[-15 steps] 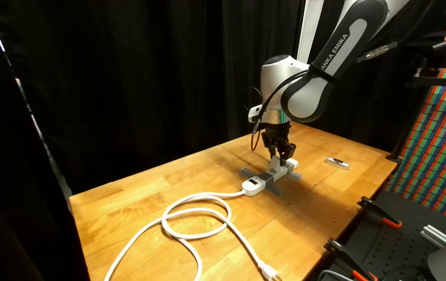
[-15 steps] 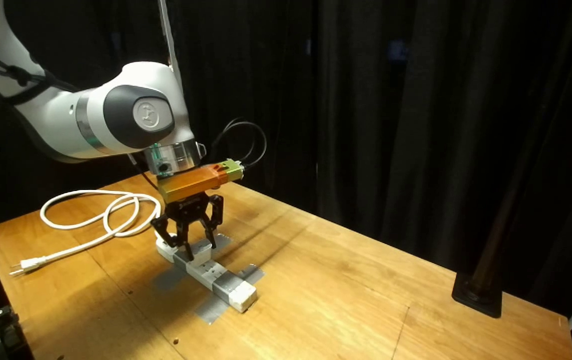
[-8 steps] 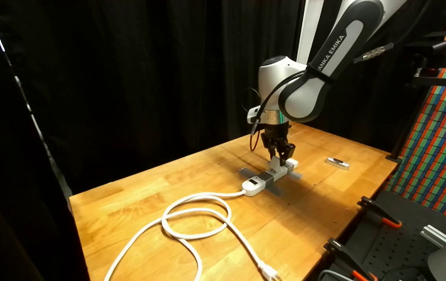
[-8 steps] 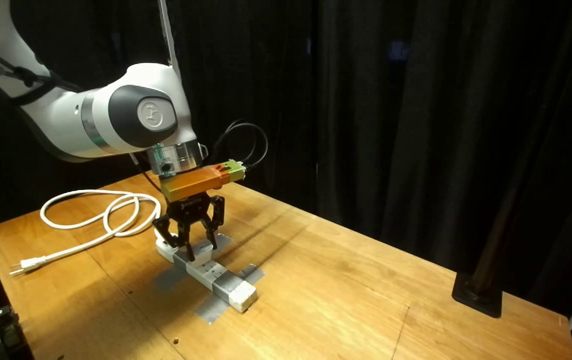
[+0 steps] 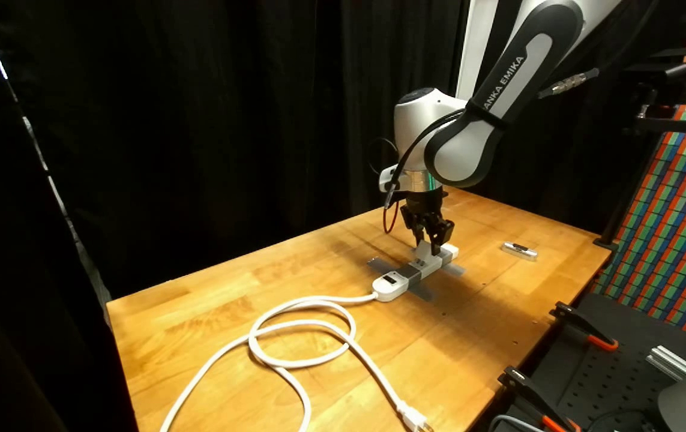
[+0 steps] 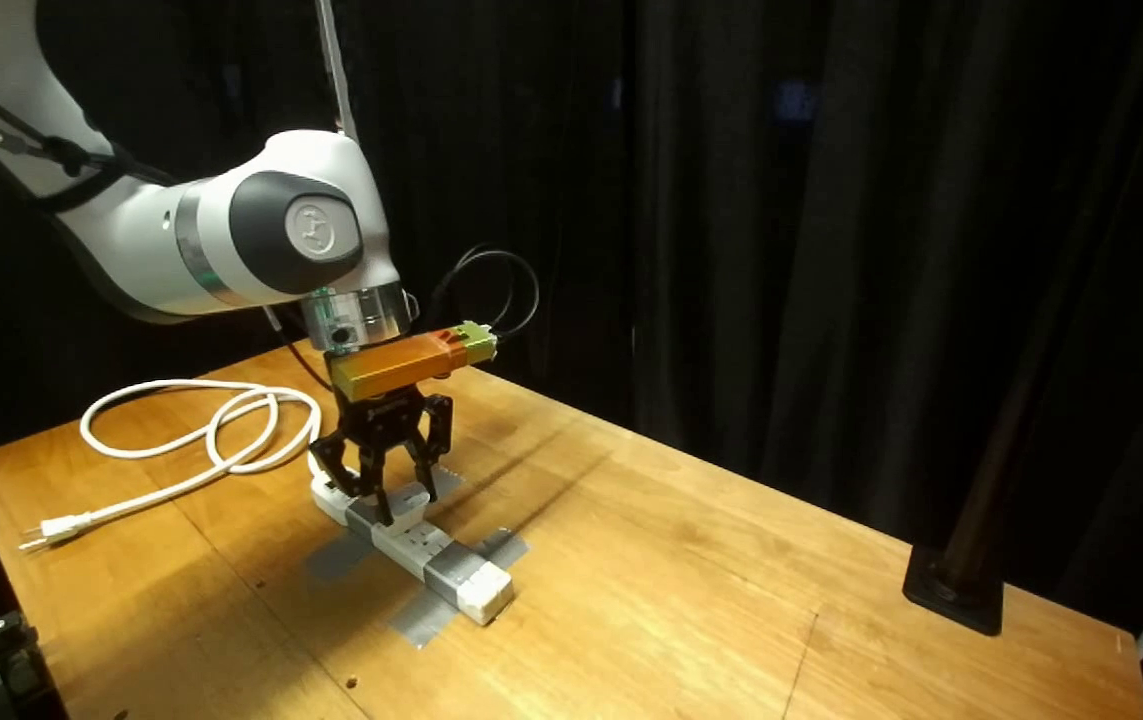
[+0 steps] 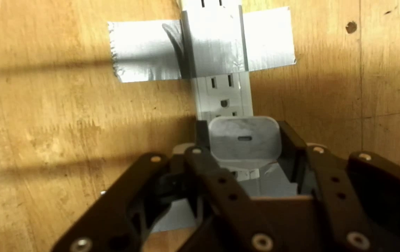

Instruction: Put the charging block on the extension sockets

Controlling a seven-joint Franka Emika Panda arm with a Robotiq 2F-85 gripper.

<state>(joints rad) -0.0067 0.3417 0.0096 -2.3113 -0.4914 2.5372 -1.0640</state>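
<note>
Charging block [image 7: 244,148], clamped by partly spread gripper [image 6: 409,507]

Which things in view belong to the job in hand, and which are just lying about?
Part of the job:
pincer
charging block, held in it
power strip
white cable
grey tape across the strip

Seemingly unrelated:
small pale bar with dark patch, unidentified
black-and-orange clamps
ridged metal piece

Arm [image 5: 509,84] bent, wrist [image 5: 413,123] approx. vert., jaws ptg down, clamped part-way.
</note>
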